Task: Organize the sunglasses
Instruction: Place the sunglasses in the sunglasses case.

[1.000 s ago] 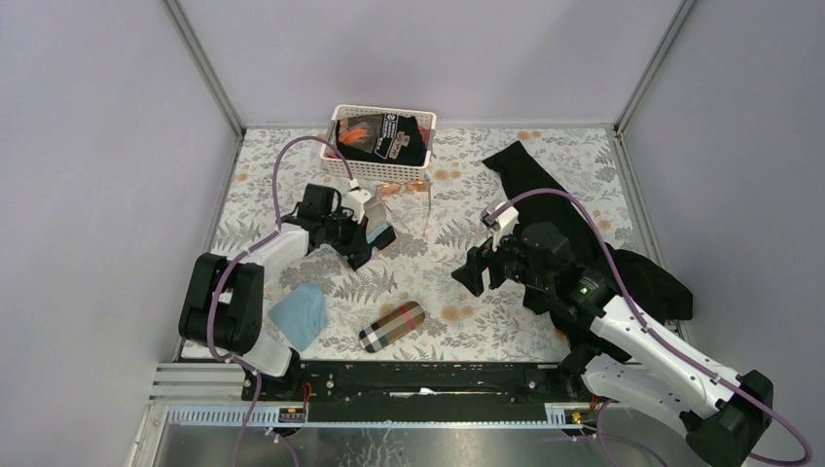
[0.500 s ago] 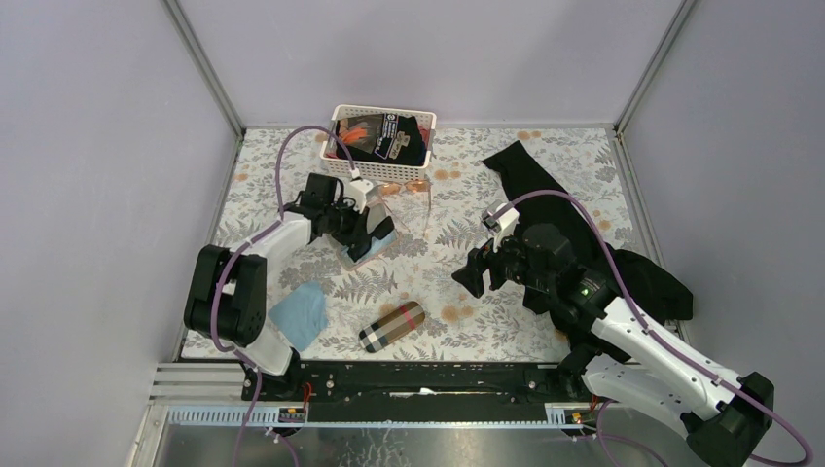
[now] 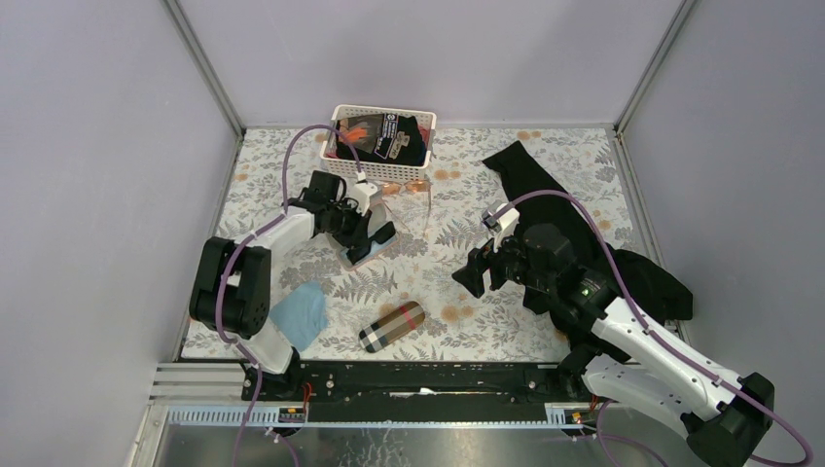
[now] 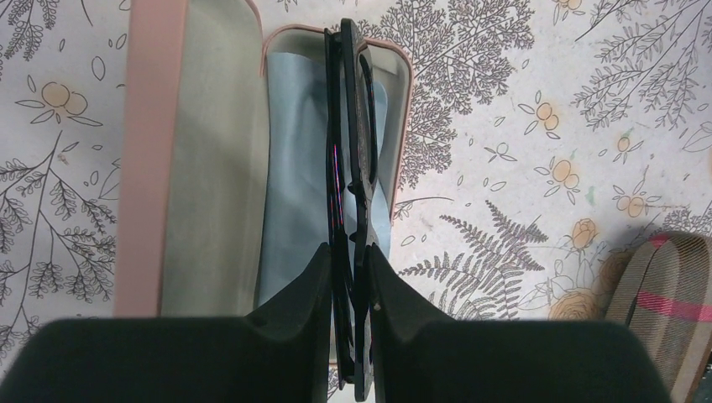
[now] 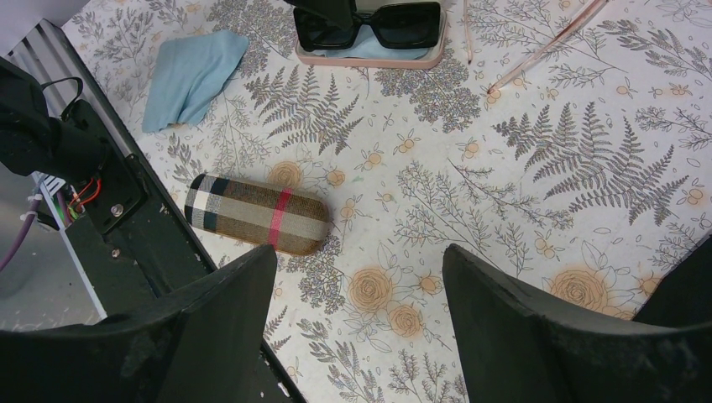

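1. Far left, near edge: a loose light-blue cloth (image 3: 299, 313) lies crumpled on the counter (image 3: 438, 292); nothing touches it.
2. My left jaws are clamped on the black-framed sunglasses (image 4: 348, 126); they're folded, held edge-on from above, right over the open pink case (image 4: 151, 168); another blue cloth lines that case; whether the frame touches the lining, I cannot tell.
3. Behind them stands the white basket (image 3: 384, 110), with dark items inside.
4. Just beside the basket's front, the wire-framed sunglasses (image 3: 409, 190) lie on the counter, temples open; well apart from both jaws.
5. Centre, near edge: the plaid case (image 3: 391, 326), closed, lying at a slant.
6. My right jaws stand wide apart, empty, above bare counter.
7. Far right: a black garment (image 3: 530, 175) lies partly under my right arm.
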`<action>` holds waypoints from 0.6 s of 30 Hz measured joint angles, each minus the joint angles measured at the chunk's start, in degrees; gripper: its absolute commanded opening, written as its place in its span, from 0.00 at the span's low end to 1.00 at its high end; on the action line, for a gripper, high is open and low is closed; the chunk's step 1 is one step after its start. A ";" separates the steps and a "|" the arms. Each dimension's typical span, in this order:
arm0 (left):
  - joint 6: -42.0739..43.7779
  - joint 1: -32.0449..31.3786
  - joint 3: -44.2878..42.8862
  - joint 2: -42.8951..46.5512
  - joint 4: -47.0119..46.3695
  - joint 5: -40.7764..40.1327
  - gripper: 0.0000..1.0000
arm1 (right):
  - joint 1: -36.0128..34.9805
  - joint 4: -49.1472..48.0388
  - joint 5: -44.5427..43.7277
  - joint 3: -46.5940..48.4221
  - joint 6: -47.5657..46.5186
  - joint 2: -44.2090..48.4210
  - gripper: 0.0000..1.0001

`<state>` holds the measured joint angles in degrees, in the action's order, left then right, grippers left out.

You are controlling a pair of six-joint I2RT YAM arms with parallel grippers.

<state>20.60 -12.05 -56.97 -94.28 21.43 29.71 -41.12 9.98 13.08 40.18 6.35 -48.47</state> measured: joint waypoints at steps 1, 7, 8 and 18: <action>0.26 0.00 0.02 0.00 0.00 -0.09 0.00 | 0.00 0.00 0.00 0.00 0.00 0.00 0.80; 1.07 -0.04 0.00 -1.75 -0.02 -0.57 0.00 | 0.00 0.00 0.02 0.00 0.02 0.00 0.80; 1.11 -0.22 0.00 -2.21 -0.02 -0.74 0.00 | 0.00 0.00 0.02 0.00 0.04 0.00 0.80; 0.81 -1.46 -0.15 -2.29 -0.02 -3.72 0.17 | 0.00 0.02 0.04 -0.35 0.24 0.13 0.80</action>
<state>21.41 -13.52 -57.12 -96.57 21.41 26.00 -41.12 10.00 13.13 39.83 6.59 -48.34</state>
